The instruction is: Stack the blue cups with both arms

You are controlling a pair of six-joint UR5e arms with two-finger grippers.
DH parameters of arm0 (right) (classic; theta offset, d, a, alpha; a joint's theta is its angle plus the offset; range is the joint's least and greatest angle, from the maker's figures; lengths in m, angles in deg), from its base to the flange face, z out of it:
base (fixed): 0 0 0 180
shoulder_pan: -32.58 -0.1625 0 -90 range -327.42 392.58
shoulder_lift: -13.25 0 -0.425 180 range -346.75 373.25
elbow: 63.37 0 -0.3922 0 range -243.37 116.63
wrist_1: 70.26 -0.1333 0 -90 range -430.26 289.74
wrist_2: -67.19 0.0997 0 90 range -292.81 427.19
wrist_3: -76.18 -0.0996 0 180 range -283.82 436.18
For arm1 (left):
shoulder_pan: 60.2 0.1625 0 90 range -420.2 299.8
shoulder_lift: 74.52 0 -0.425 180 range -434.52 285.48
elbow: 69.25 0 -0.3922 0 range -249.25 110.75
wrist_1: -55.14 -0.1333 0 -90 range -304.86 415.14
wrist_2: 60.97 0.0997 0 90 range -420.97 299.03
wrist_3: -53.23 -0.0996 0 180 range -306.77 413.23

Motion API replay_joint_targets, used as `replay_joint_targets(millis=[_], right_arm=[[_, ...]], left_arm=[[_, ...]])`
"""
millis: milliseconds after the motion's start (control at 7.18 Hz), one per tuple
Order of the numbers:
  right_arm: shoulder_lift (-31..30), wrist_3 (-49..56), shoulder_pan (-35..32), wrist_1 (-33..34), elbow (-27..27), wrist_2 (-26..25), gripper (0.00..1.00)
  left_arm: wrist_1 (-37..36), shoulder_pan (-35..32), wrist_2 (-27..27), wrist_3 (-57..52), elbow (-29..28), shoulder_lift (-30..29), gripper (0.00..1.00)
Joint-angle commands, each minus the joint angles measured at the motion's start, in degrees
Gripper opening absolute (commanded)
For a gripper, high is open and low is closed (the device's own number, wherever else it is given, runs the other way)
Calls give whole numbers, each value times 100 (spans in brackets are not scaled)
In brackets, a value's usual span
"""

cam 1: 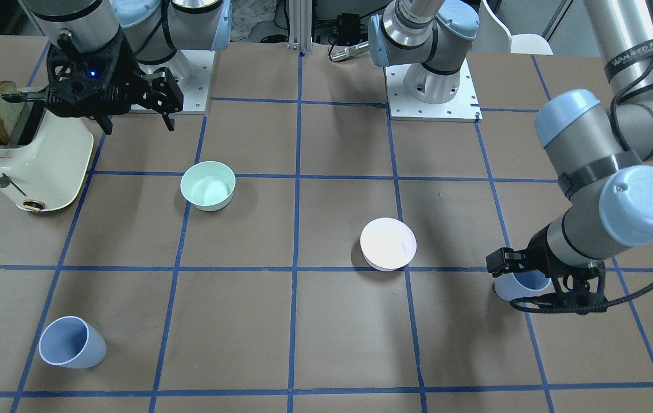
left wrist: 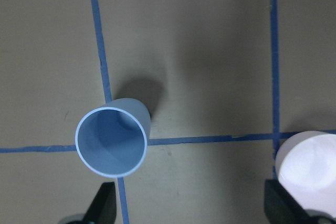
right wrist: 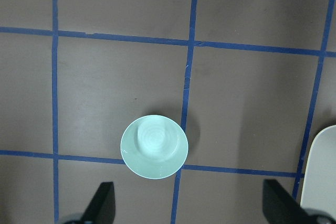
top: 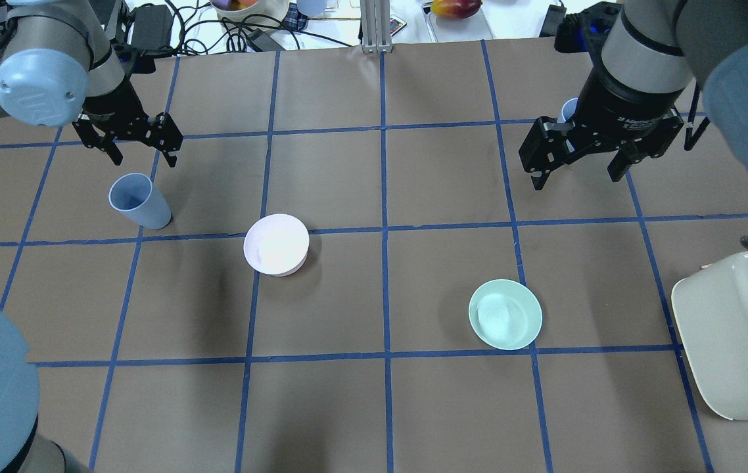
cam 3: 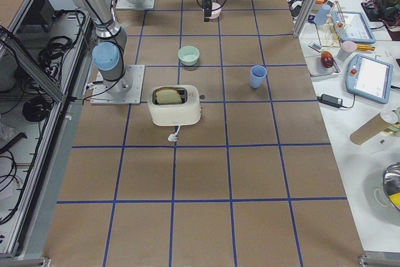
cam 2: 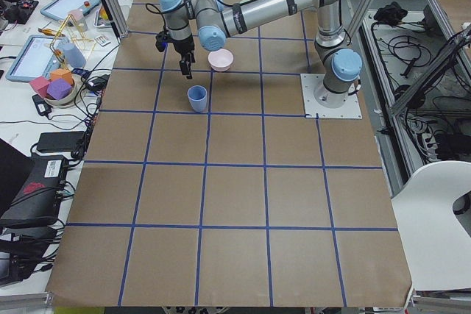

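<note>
Fingers of my left gripper (left wrist: 192, 207) hang spread wide above the table. One blue cup (left wrist: 111, 141) stands upright below, off toward one finger, not between them. My right gripper (right wrist: 192, 205) is equally wide, facing the mint-green bowl (right wrist: 154, 146), well apart from the second blue cup (cam 1: 71, 342) across the table.

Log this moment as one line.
left gripper: open, near first blue cup, no grip | right gripper: open, empty | second blue cup: upright, untouched | stack: not started
</note>
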Motion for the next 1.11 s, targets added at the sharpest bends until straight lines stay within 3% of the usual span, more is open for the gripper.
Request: replay_joint_targets(millis=[0, 418, 697, 836, 975], right_arm=[[0, 0, 3, 0, 0, -2, 100], [0, 0, -6, 0, 0, -2, 100], [9, -9, -6, -9, -18, -10, 100], [87, -26, -6, 26, -53, 16, 100], [175, -9, 37, 374, -62, -19, 100]], left_arm=[[-238, 31, 150, 11, 9, -365, 100], [-161, 40, 168, 11, 53, -489, 89], [-99, 40, 177, 11, 53, -480, 89], [-73, 40, 177, 11, 53, -480, 59], [-12, 40, 177, 20, 53, -462, 23]])
